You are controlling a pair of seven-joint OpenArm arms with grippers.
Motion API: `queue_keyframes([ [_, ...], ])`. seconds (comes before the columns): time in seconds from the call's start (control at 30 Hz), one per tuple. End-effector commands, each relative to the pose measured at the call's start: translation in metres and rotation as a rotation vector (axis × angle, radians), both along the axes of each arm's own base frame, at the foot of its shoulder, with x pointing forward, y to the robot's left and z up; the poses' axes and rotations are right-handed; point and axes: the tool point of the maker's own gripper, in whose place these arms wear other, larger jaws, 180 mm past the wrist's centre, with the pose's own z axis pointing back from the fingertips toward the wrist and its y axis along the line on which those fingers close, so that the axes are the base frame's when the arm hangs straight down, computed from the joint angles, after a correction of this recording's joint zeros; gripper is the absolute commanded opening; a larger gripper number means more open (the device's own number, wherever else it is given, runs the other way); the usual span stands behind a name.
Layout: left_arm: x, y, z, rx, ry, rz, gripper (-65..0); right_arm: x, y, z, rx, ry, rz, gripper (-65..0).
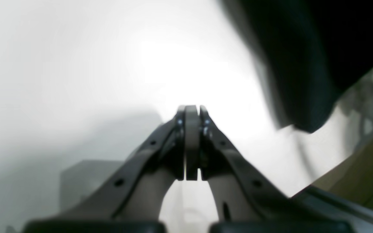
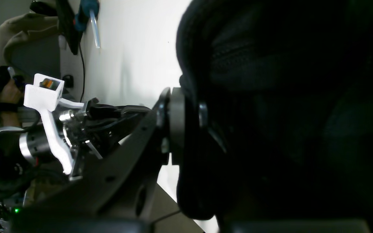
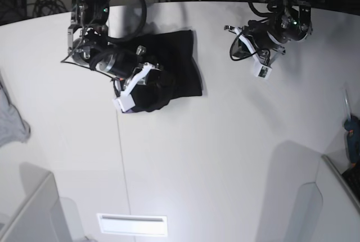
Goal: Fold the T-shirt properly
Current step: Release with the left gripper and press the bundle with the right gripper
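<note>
The black T-shirt (image 3: 180, 65) lies bunched on the white table (image 3: 214, 157) at the back left. In the right wrist view the T-shirt (image 2: 287, 113) fills the whole right side as dark cloth. My right gripper (image 3: 162, 83) is at the bundle's middle, toward the near side, and in its wrist view the right gripper (image 2: 188, 121) is shut on a fold of the cloth. My left gripper (image 3: 237, 49) hangs over bare table to the right of the shirt. Its own view shows the left gripper (image 1: 191, 110) shut and empty, with the T-shirt (image 1: 303, 64) ahead at the upper right.
A light grey cloth (image 3: 11, 121) lies at the table's left edge. A blue tool (image 3: 352, 138) sits at the right edge. A white slot (image 3: 132, 225) is near the front edge. Grey panels stand at both front corners. The left arm's white camera mount (image 2: 45, 94) shows beyond the right gripper.
</note>
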Motion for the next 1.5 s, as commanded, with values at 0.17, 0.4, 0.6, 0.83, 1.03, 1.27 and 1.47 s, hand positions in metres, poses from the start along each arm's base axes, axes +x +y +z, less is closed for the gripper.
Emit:
queue_keyframes([
  [0.17,-0.003,0.018,0.010,0.012,-0.057,-0.033,-65.0,0.006,0.004,0.012,0.035,-0.036,-0.009,-65.0],
  [0.4,-0.008,0.030,0.009,0.029,-0.050,-0.013,-65.0,0.003,0.010,-0.003,0.057,0.022,-0.012,-65.0],
  [0.6,-0.008,0.041,0.009,0.045,-0.051,0.015,-65.0,0.003,0.009,-0.004,0.053,0.024,-0.011,-49.2],
  [0.83,-0.005,0.061,0.014,0.073,-0.065,0.063,-65.0,0.001,0.015,-0.004,0.029,0.012,0.029,-40.2],
  [1.03,-0.005,0.066,0.015,0.086,-0.067,0.061,-65.0,-0.006,0.043,-0.013,-0.084,0.017,0.132,-39.9],
  [1.27,-0.005,0.066,0.015,0.088,-0.067,0.062,-65.0,-0.007,0.072,-0.005,-0.136,-0.045,0.246,-40.1],
  [1.47,-0.002,0.066,0.016,0.088,-0.073,0.062,-65.0,-0.011,0.096,-0.003,-0.242,-0.096,0.344,-40.1],
])
